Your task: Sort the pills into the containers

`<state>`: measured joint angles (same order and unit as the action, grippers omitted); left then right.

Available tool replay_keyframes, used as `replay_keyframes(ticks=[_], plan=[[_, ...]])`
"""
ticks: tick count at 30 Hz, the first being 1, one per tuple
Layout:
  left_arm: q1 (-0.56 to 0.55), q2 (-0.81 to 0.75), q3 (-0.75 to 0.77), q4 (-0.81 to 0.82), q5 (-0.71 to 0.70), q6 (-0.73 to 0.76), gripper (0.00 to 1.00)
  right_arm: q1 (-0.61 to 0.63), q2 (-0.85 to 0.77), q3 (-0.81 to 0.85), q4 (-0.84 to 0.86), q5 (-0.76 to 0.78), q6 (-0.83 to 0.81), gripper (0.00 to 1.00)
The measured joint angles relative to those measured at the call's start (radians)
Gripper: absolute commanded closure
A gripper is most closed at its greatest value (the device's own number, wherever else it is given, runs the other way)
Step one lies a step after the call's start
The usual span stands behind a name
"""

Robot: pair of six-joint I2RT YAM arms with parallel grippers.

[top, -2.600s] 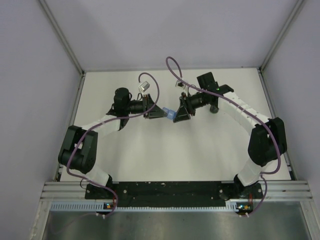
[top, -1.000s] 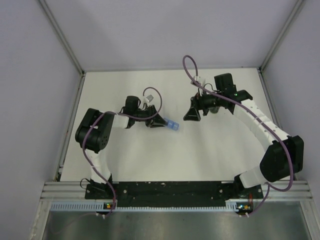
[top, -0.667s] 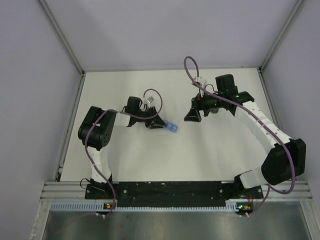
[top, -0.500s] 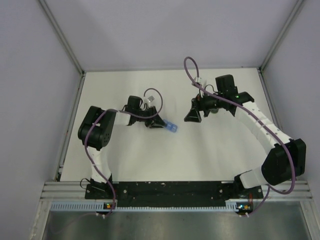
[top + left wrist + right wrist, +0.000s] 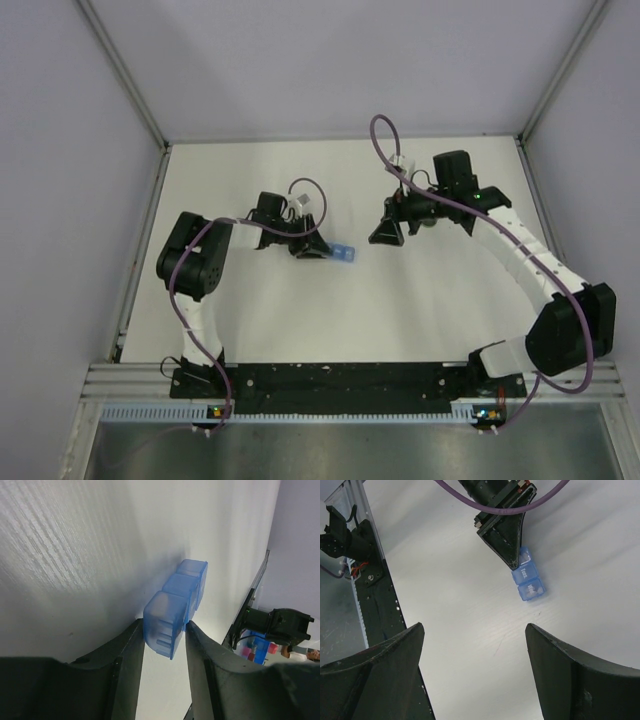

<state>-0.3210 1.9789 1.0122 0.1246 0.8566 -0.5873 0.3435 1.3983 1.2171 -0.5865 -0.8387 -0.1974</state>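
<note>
The containers are a small translucent blue pill box with three square compartments in a row, lying on the white table. My left gripper reaches in low from the left. In the left wrist view its gripper has both fingers against the sides of the box's nearest compartment. My right gripper hovers right of the box, apart from it. Its own view shows the gripper open wide over bare table, with the box and left gripper beyond. No pills are in view.
Grey walls enclose the table on three sides. A black mounting rail runs along the near edge and also shows as the rail in the right wrist view. Purple cables loop above both wrists.
The left arm has come down and lowered the pill box, which now lies flat on the table. The right arm has pulled away to the right and opened its gripper.
</note>
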Motion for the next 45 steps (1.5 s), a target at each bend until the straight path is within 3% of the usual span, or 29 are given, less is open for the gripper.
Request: replay_keyframes(ticks=[11,21,35,45], plan=[[-0.003,-0.011,0.017,-0.029,-0.004,0.029,0.36,0.000,-0.035,-0.019,0.014,0.011,0.000,0.17],[-0.003,-0.078,0.018,-0.088,-0.093,0.107,0.16,0.000,-0.080,-0.033,0.019,0.057,-0.001,0.16],[-0.003,-0.142,0.041,-0.220,-0.277,0.222,0.11,0.000,-0.134,-0.063,0.029,0.145,-0.007,0.11],[-0.002,-0.203,0.104,-0.389,-0.472,0.329,0.08,0.000,-0.216,-0.100,0.067,0.371,-0.050,0.05]])
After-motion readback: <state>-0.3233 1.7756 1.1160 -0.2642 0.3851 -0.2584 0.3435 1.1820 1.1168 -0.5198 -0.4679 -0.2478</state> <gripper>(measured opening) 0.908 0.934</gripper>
